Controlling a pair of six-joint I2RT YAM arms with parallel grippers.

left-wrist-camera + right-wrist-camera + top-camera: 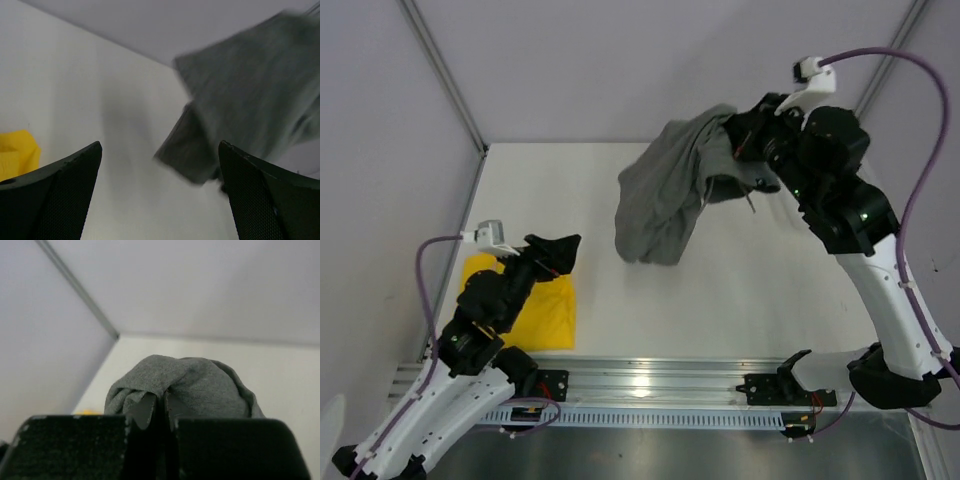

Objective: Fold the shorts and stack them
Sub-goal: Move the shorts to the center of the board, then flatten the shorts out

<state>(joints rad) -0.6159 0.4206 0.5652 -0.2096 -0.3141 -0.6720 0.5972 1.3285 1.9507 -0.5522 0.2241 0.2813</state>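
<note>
Grey-green shorts (662, 200) in right end effector (740, 145)

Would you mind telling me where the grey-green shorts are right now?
In the top view the grey-green shorts hang from the shut right gripper over the far middle of the table; the yellow shorts lie near left, by the left gripper.

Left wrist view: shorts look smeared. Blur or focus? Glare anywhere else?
Left wrist view: the grey-green shorts are smeared, which looks like motion blur rather than focus, since the left gripper's fingers are crisp. Top external view: sharp overall, with bright glare on the metal rail. Right wrist view: the cloth is reasonably sharp, with no glare.
</note>
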